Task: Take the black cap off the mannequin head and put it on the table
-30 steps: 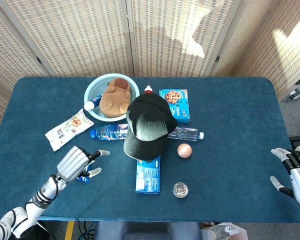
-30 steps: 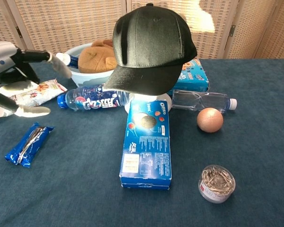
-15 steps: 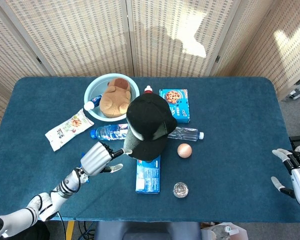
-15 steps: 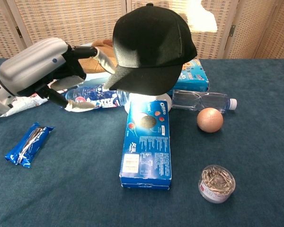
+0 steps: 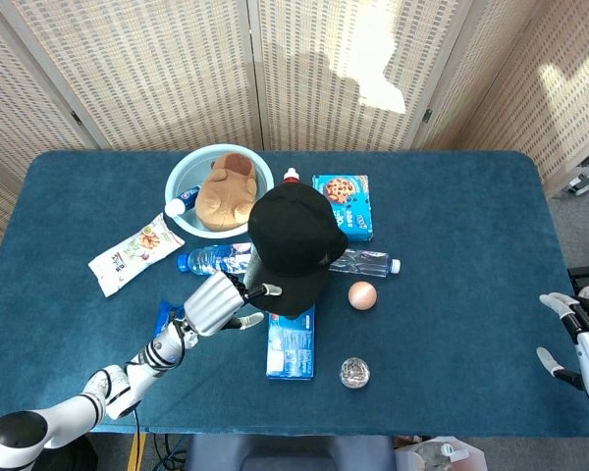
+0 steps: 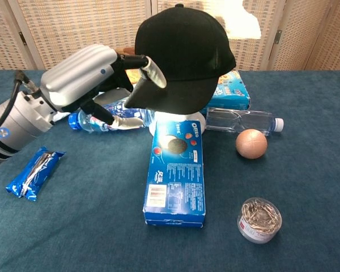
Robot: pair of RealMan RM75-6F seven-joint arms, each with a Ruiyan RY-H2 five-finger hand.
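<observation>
The black cap sits on the mannequin head, of which only the white base shows beneath the brim, at mid-counter just far of the Oreo box. Judged by appearance, it is a light cloth item: soft crown, stiffer curved brim pointing near-left, not fragile and unlikely to slip in a pinch. The brim edge or the crown's left side looks the soundest place to take hold; a lift straight up should clear the head, though the base could tip if the cap drags. The left hand is at the cap's left side, fingers spread and holding nothing, with one fingertip at or touching the brim edge; contact cannot be confirmed. The right hand hovers over the counter's near-right edge, well apart, fingers apart and empty. Close around the base lie two bottles, a ball and a cookie box. Bare counter for set-down is available near-left and right.
</observation>
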